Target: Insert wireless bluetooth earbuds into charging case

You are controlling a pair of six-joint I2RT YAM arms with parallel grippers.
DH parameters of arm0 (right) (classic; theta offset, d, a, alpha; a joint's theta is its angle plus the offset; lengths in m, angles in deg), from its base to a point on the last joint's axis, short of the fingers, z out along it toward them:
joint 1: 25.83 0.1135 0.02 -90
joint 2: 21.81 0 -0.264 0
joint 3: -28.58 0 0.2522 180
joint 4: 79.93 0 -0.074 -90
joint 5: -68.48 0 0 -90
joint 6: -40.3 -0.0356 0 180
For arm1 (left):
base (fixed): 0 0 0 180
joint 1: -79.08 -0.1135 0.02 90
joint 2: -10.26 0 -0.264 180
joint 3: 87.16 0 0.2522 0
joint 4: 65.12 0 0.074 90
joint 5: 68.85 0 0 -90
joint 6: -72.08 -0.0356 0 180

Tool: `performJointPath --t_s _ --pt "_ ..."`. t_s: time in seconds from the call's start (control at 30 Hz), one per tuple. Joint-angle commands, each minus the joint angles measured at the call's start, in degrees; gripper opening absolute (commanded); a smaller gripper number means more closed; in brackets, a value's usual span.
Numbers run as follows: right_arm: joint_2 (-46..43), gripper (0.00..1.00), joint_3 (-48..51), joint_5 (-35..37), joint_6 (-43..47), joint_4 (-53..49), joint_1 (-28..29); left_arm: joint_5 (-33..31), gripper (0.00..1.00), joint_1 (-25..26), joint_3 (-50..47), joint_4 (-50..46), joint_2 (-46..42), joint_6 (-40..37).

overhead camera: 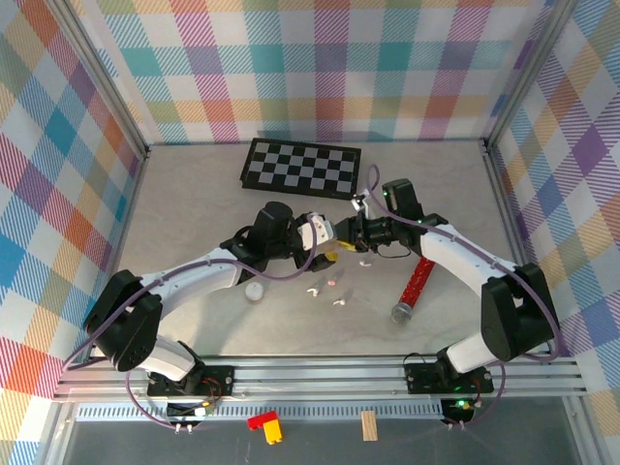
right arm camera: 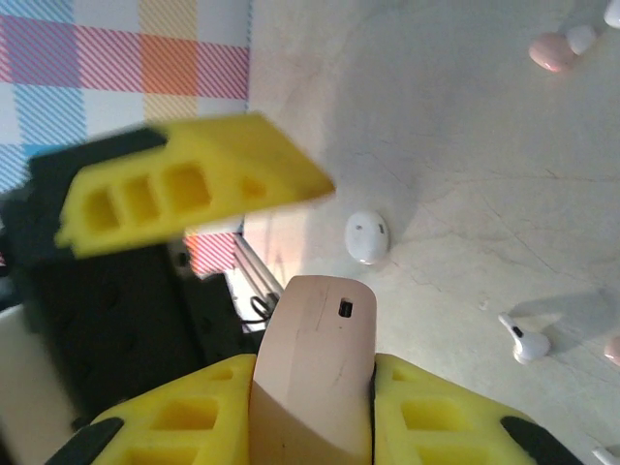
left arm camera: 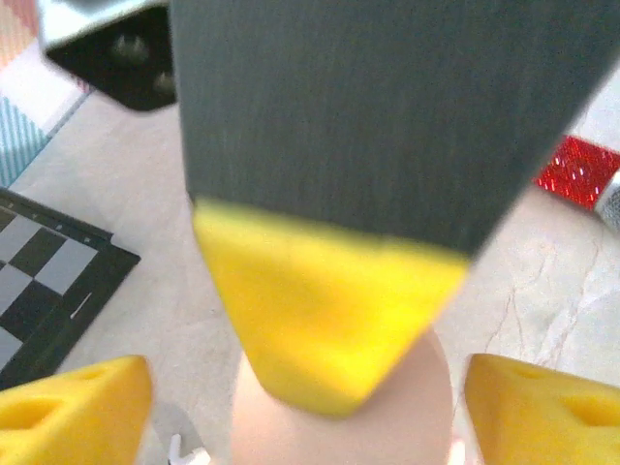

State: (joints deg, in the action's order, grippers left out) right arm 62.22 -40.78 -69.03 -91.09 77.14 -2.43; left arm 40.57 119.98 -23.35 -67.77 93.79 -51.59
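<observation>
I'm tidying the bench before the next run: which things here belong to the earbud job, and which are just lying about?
Job: pink case, white case, loose earbuds.
Lying about: checkerboard, red glitter tube, wooden block, red and yellow bricks.

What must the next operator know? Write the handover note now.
Grippers: left gripper open, its fingers wide on either side of the pink case; right gripper shut on that case.
Things: earbuds loose on the table; a white case lies there too.
Done: pink case gripped. No earbud seated that I can see; its lid is hidden.
Left: pick up the earbuds and seat them in a case.
</observation>
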Motion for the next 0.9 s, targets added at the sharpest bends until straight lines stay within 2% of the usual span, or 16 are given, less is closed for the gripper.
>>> performJointPath --t_s 0.0,0.2,0.37,0.47,0.63,0.77,0.87 --pt "-4.29 0.22 1.22 -5.75 -4.64 6.26 -2.18 1.07 1.0 -0.07 -5.12 16.16 -2.99 5.72" --pt "-8.61 0.21 3.93 -12.41 -18.72 20.9 -5.39 8.48 1.0 -2.69 -11.81 42.73 -1.83 22.44" --pt "-9.9 0.18 4.96 -16.1 -30.1 32.32 -7.24 13.23 0.92 -4.86 -11.89 66.63 5.99 36.74" --pt "-9.11 0.15 6.94 -16.16 -41.74 45.86 -7.87 16.89 0.89 -4.53 -9.54 66.25 7.81 35.87" --pt "-7.11 0.12 8.7 -14.59 -54.28 60.34 -7.84 18.18 0.88 -4.25 -8.18 66.06 8.66 32.95" --pt "-5.5 0.09 10.0 -12.32 -61.71 69.46 -7.84 19.64 0.87 -4.25 -6.15 66.22 9.62 33.19" --pt "-5.41 0.08 10.25 -12.29 -62.92 70.19 -7.84 19.94 0.86 -4.25 -4.69 66.24 9.96 33.38"
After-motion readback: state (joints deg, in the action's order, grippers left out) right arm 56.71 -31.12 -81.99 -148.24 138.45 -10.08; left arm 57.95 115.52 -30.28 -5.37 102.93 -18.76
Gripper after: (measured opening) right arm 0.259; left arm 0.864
